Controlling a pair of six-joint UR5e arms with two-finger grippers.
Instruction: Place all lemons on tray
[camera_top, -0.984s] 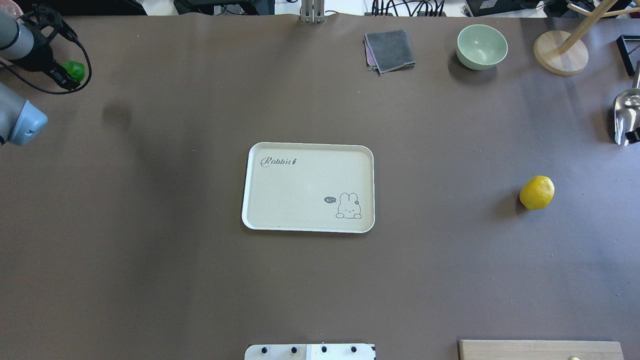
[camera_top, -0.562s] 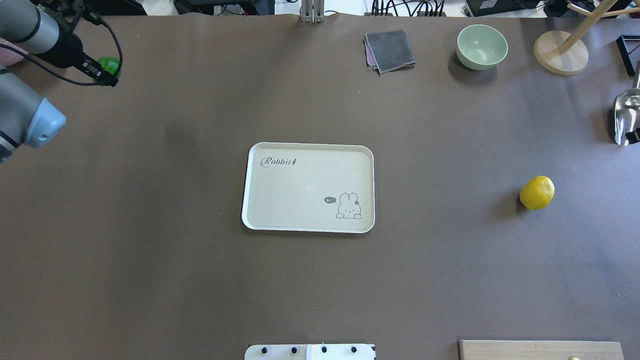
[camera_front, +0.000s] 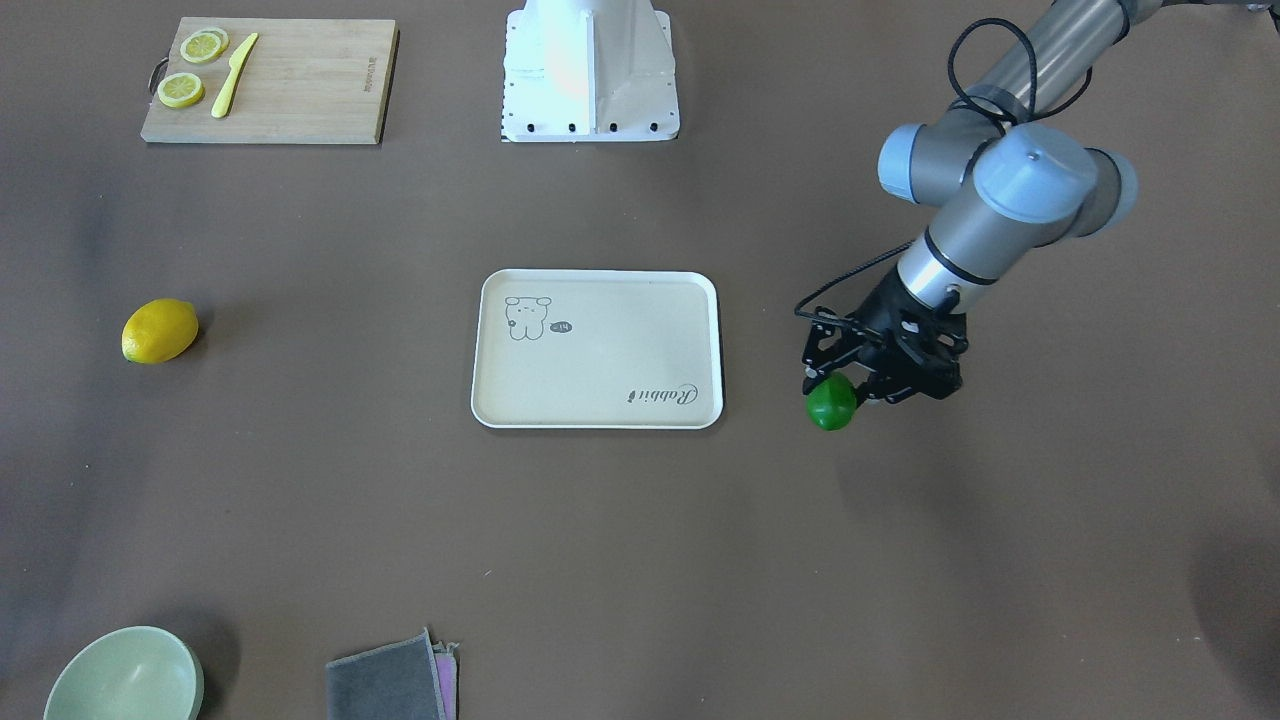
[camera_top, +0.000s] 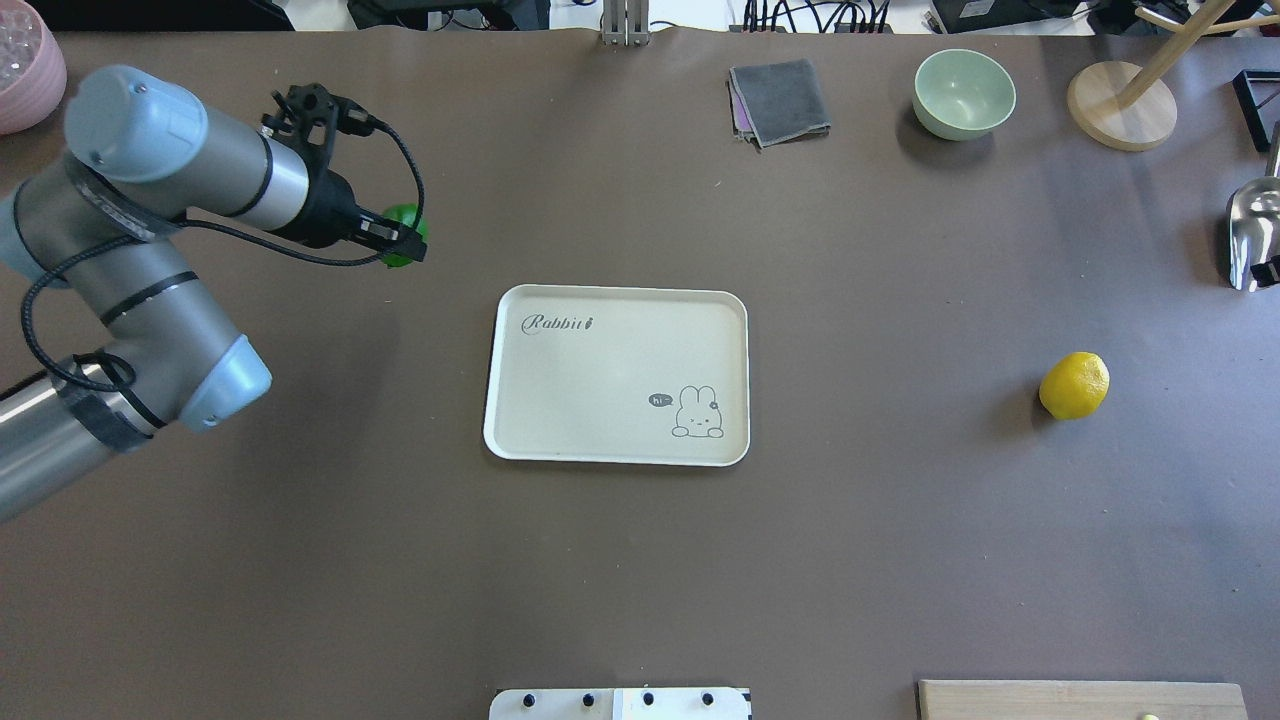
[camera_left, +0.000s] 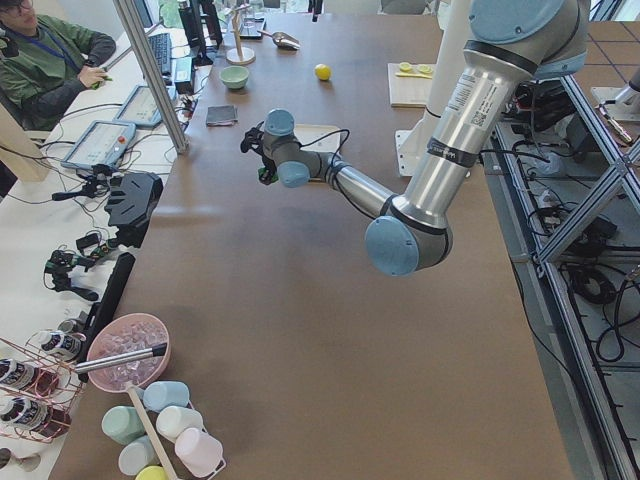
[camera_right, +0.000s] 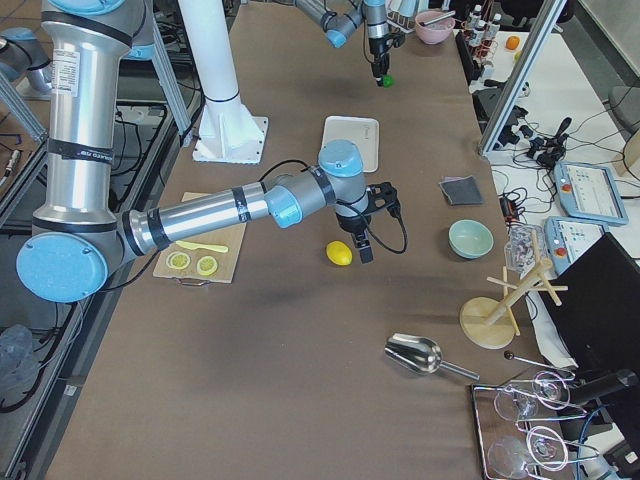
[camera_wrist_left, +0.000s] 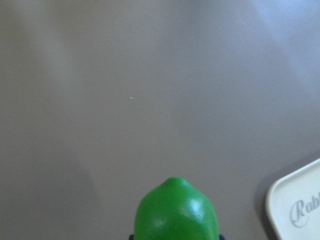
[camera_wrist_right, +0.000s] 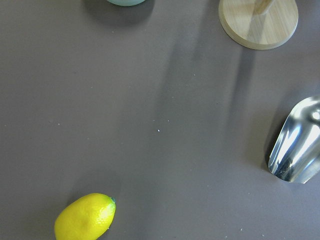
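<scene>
My left gripper (camera_top: 405, 240) is shut on the green lemon (camera_top: 404, 218) and holds it above the table, just off the far left corner of the cream tray (camera_top: 600, 370). The front view shows the green lemon (camera_front: 831, 405) under the gripper (camera_front: 838, 392), beside the tray (camera_front: 600, 350). In the left wrist view the green lemon (camera_wrist_left: 176, 212) fills the bottom and the tray's corner (camera_wrist_left: 295, 210) shows at the right. The yellow lemon (camera_top: 1074, 385) lies on the table far right of the tray. My right gripper (camera_right: 365, 245) hangs close beside the yellow lemon (camera_right: 339, 253); I cannot tell whether it is open.
A green bowl (camera_top: 963, 93), a grey cloth (camera_top: 780, 100), a wooden stand (camera_top: 1120, 105) and a metal scoop (camera_top: 1250, 230) sit along the far and right edges. A cutting board (camera_front: 300, 80) with lemon slices and a knife lies by the robot base. A pink bowl (camera_top: 25, 65) is at the far left.
My left arm has swung right from the far-left corner towards the tray, carrying the green lemon. The yellow lemon and the tray have not moved.
</scene>
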